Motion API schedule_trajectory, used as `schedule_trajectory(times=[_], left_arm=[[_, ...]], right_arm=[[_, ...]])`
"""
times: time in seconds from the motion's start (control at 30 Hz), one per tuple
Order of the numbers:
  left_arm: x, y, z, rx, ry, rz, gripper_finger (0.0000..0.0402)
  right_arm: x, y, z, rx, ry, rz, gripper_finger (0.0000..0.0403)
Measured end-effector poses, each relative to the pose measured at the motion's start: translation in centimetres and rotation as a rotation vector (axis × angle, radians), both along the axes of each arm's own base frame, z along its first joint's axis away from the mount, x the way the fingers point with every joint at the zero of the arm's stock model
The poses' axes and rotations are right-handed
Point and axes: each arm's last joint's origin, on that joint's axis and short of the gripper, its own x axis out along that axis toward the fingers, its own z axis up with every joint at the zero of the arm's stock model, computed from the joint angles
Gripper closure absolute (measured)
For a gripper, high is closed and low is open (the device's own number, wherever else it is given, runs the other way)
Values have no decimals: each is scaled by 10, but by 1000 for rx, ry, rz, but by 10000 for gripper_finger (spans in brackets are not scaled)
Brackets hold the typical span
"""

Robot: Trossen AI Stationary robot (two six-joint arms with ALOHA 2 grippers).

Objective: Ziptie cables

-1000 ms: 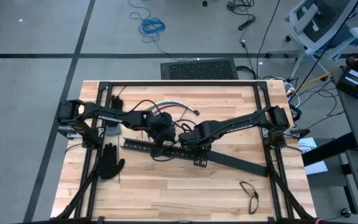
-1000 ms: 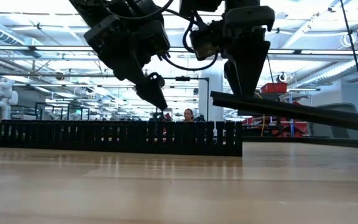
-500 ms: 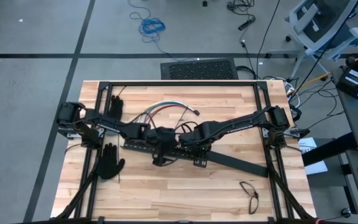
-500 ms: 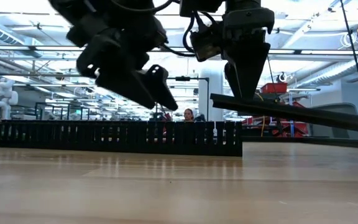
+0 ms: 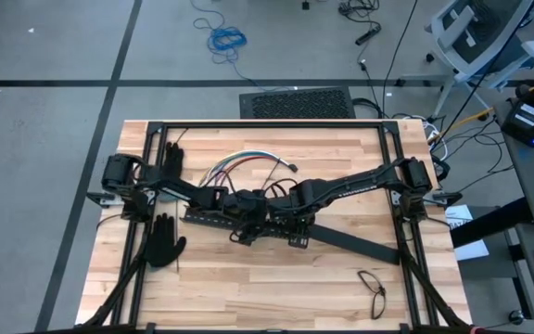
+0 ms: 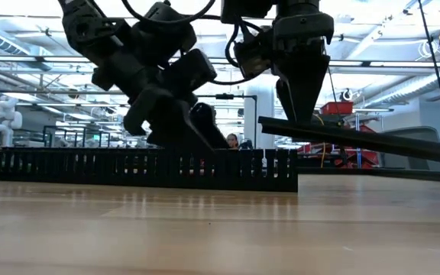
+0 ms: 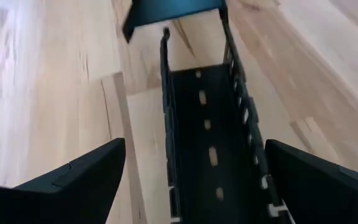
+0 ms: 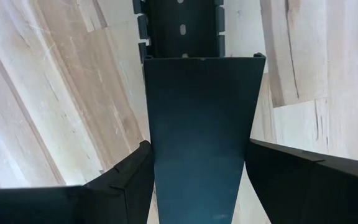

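Left fingers (image 7: pixel 73 180) wide, straddling the slotted duct (image 7: pixel 213 137); right fingers (image 8: pixel 123 180) hold the flat cover (image 8: pixel 199 124). Keep that cover level and centre yourself before you close.

A grey floor (image 5: pixel 54 139) surrounds the wooden table (image 5: pixel 248 278); an office chair (image 5: pixel 476 37) stands near its corner.

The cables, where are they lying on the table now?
In the high view, the cables lie at the far middle of the table, just beyond the slotted black bar and both arms.
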Motion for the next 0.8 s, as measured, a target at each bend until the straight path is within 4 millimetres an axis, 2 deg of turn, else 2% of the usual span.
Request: schedule_trajectory(times=[0.13, 0.4, 0.53, 0.8], left_arm=[[7, 1, -3, -3, -51, -3, 23], [17, 0, -22, -25, -59, -9, 23], [20, 1, -23, -23, -78, -9, 23], [22, 23, -22, 20, -89, 115, 23]], right_arm=[[0, -1, 0, 0, -2, -3, 190], [0, -2, 0, 6, 4, -5, 190], [-1, -2, 1, 29, 11, -1, 190], [0, -2, 1, 24, 8, -5, 190]])
